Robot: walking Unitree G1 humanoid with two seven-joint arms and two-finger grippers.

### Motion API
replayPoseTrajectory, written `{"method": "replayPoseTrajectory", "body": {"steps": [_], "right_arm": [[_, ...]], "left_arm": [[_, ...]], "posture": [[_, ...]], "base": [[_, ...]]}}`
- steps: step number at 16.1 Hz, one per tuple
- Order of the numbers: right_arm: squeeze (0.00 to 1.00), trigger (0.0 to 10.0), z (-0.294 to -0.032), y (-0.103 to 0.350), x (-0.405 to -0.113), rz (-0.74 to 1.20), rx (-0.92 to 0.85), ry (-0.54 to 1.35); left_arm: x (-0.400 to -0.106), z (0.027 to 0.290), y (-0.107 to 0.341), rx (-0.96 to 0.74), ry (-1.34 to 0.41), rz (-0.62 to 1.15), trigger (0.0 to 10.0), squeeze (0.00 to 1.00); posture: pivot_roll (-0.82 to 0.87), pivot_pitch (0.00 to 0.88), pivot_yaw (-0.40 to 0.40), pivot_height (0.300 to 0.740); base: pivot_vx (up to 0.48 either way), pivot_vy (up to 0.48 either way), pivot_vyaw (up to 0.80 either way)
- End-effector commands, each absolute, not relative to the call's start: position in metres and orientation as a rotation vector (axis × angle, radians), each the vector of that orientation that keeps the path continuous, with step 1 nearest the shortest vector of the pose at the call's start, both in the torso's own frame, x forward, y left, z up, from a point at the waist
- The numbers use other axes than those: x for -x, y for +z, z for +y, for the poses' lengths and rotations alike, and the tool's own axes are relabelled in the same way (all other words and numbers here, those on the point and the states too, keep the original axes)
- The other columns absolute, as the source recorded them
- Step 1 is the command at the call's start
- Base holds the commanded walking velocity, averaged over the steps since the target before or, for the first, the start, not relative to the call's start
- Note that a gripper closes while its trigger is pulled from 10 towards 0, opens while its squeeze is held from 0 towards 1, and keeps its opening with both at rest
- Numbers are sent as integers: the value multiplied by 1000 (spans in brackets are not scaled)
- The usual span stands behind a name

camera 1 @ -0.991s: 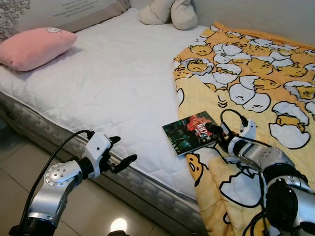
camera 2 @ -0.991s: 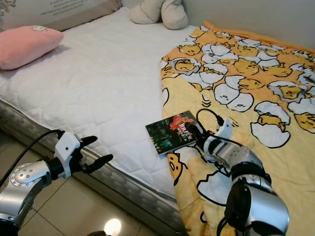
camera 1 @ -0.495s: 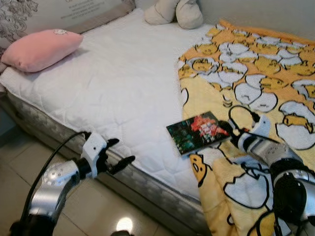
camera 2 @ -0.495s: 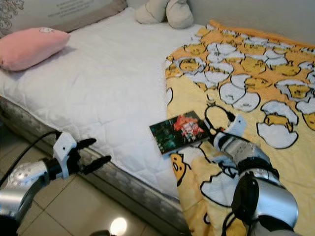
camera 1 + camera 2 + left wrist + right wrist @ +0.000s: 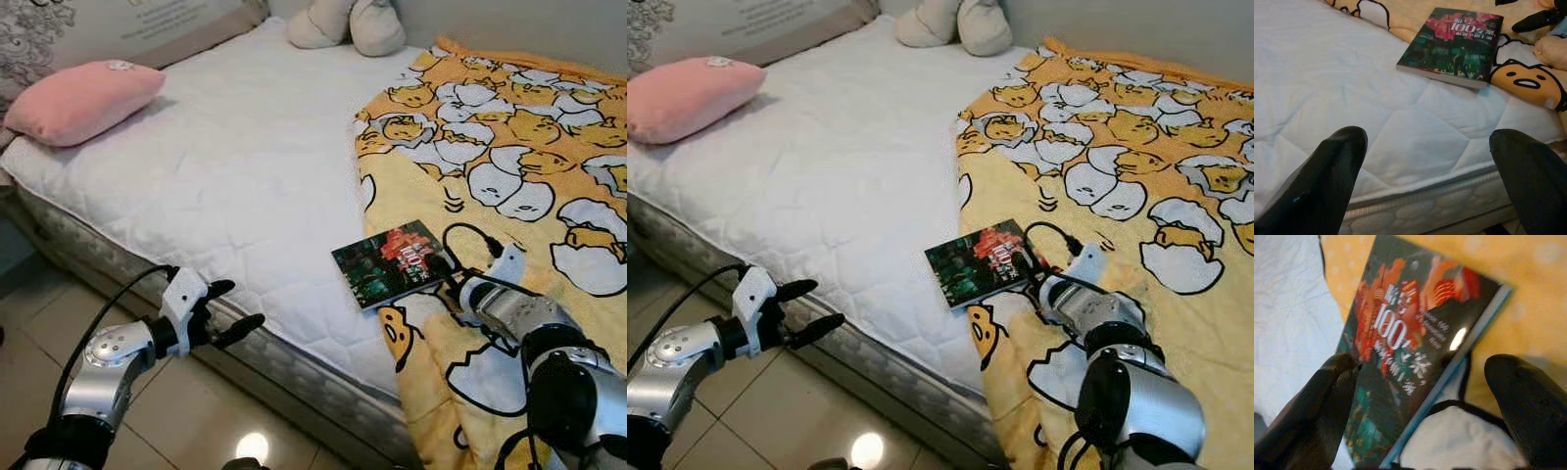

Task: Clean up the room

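A book (image 5: pixel 390 262) with a dark green and red cover lies flat mostly on the yellow blanket (image 5: pixel 509 137), its left part over the white mattress. My right gripper (image 5: pixel 443 272) is open at that right edge. In the right wrist view one finger (image 5: pixel 1327 406) hangs over the book's cover (image 5: pixel 1400 357) and the other finger (image 5: pixel 1528 401) over the blanket. My left gripper (image 5: pixel 233 308) is open in front of the mattress's near edge, low and left of the book. In the left wrist view the book (image 5: pixel 1454 46) lies ahead.
A pink pillow (image 5: pixel 83 98) lies at the bed's far left. A cream plush toy (image 5: pixel 348 24) sits at the far end by the wall. The blanket hangs over the bed's front edge at right. Tiled floor (image 5: pixel 34 328) runs along the front.
The whole view has shifted a little. My right gripper has drawn slightly closer to the book's right edge. The book lies where it was.
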State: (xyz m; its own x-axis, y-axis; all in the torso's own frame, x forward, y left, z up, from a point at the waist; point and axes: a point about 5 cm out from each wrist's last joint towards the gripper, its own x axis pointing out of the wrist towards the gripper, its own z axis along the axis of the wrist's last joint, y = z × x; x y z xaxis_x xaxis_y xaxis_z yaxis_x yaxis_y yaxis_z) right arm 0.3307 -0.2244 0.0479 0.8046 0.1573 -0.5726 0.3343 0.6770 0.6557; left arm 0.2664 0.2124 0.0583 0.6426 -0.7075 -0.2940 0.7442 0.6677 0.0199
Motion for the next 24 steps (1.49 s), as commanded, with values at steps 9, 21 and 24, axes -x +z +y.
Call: {"method": "replayPoseTrajectory", "body": {"steps": [9, 21, 24], "right_arm": [[0, 10000, -204, 29, -324, 606, -993, -197], [0, 10000, -174, 46, -341, 480, -1069, -40], [0, 3922, -171, 39, -337, 494, -1081, -78]], "left_arm": [[-269, 197, 85, -171, -893, 211, 10000, 0], [-286, 195, 65, -177, -847, 281, 10000, 0], [-290, 214, 52, -177, -786, 338, 10000, 0]], "posture": [[109, 0, 69, 740], [130, 0, 66, 740], [150, 0, 60, 740]], "base": [[0, 0, 0], [0, 0, 0], [0, 0, 0]]}}
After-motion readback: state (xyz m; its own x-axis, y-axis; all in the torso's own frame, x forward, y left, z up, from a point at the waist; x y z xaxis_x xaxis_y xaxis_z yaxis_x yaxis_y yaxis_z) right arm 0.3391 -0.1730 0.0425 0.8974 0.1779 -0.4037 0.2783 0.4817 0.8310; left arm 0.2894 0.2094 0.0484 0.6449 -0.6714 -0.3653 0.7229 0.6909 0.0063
